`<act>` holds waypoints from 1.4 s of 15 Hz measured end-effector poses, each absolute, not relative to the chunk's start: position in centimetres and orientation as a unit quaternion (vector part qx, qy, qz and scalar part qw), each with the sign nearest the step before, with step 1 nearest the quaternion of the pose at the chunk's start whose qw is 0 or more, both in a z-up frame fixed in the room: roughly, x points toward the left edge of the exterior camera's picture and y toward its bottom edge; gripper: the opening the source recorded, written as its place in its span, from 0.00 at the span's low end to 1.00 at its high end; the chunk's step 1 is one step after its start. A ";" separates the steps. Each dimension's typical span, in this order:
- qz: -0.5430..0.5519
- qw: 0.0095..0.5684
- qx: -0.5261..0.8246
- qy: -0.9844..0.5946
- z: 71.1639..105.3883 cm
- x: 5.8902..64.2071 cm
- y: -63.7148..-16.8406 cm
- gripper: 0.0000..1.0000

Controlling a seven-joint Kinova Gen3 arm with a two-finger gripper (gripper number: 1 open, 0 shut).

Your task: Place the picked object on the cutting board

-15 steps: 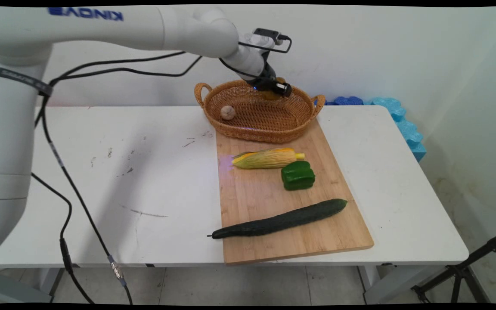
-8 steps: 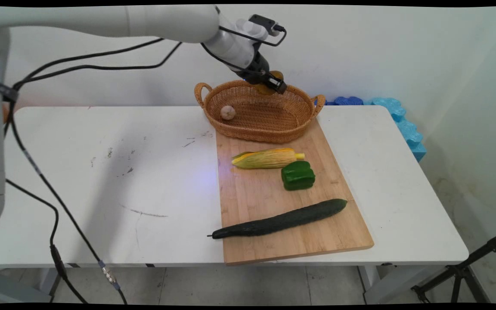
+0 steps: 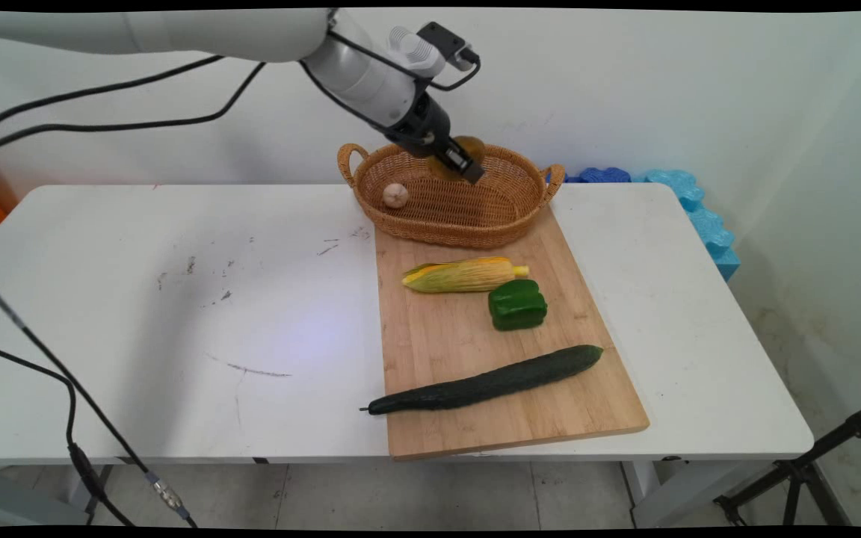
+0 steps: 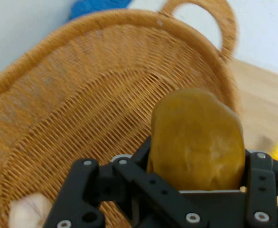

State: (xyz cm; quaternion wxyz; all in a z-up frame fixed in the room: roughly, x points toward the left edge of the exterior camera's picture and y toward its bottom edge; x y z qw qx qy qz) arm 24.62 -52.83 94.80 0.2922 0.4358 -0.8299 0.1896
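Hanging over the basket (image 3: 520, 196), the gripper (image 3: 463, 161) is clamped on a brown potato (image 4: 196, 140), its long axis running outward beyond the fingers (image 4: 260, 183).

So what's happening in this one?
The gripper is shut on a brown potato and holds it over the wicker basket, which sits at the far end of the wooden cutting board. A garlic bulb already lies in the basket. A corn cob, a green bell pepper and a cucumber lie on the board.
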 end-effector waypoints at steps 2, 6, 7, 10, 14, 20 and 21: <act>0.182 0.288 0.423 -0.840 95.0 24.8 -51.3 0.00; 0.163 0.277 0.396 -0.860 94.9 25.2 -48.0 0.00; 0.159 0.274 0.392 -0.863 94.8 25.2 -47.5 0.00; 0.144 0.267 0.378 -0.875 94.1 25.3 -45.5 0.00; 0.124 0.257 0.364 -0.887 92.5 25.3 -43.4 0.00; 0.099 0.245 0.352 -0.898 88.9 25.1 -41.3 0.00; 0.096 0.244 0.351 -0.899 88.3 25.0 -41.2 0.00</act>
